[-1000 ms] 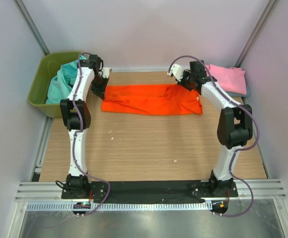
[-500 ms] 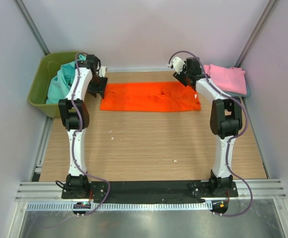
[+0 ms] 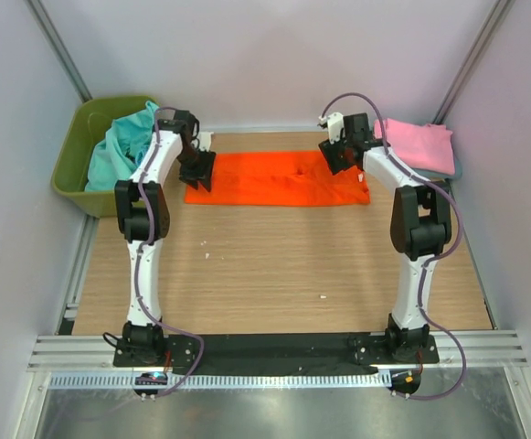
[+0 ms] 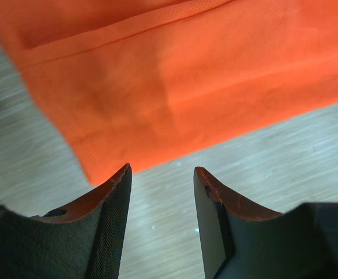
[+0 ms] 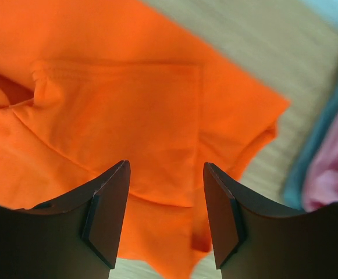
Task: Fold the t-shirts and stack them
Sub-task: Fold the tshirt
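At the far left, beside the table's edge, stands an olive-green bin (image 3: 68, 165) with teal t-shirts (image 3: 117, 148) bunched inside it and rising above its rim. Just to its right, the left arm reaches to the far part of the wooden table (image 3: 274, 265), and the left gripper (image 3: 197, 172) hangs over the left end of the orange t-shirt (image 3: 279, 178). In the left wrist view its jaws stand apart with nothing between them, a near corner of the orange cloth and bare wood showing in the gap, so the gripper is released and grasps nothing. The orange t-shirt lies flat as a long folded band across the far part of the table, running between the two grippers, with a small wrinkle near its middle. Over its right end hangs the right gripper (image 3: 334, 155); the right wrist view shows its jaws also parted and empty, above layered orange folds and a sleeve hem. Farther right, at the far right corner of the table, a pink t-shirt (image 3: 419, 146) lies folded on top of a grey-blue t-shirt (image 3: 454, 171), of which only a narrow edge shows.
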